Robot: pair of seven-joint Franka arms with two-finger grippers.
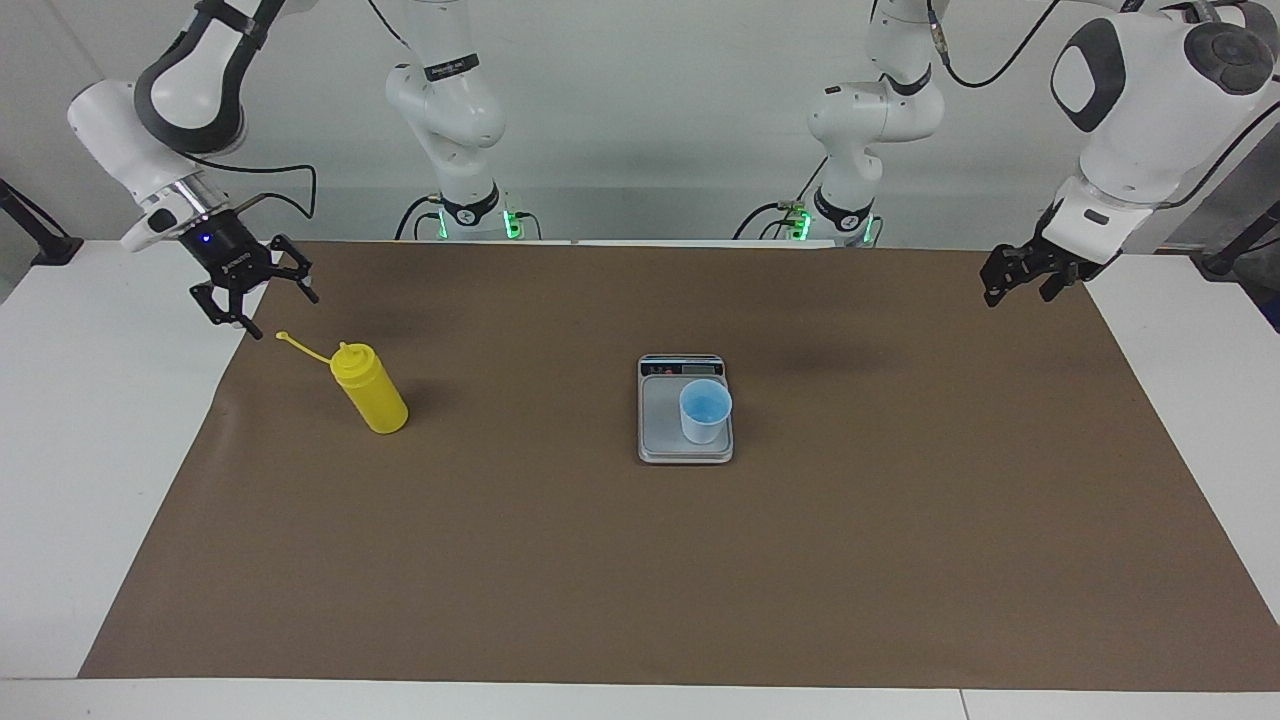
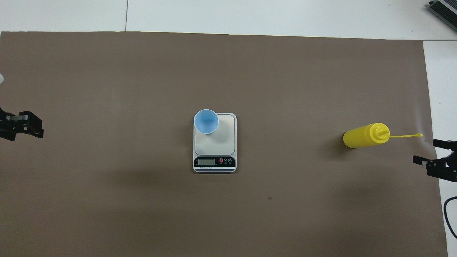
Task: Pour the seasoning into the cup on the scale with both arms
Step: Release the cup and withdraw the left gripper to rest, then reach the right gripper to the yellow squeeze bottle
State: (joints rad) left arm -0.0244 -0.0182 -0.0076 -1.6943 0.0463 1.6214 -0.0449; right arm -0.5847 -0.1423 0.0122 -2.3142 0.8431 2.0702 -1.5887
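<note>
Robot lab: 4 white arms [image 1: 450, 110], papered table [image 1: 100, 400].

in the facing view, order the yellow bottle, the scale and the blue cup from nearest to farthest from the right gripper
Measured from the right gripper, up over the edge of the brown mat at its own end of the table:
1. Yellow bottle, standing at the right arm's end.
2. Scale, mid-table.
3. Blue cup, on the scale's corner that lies toward the left arm's end.
</note>
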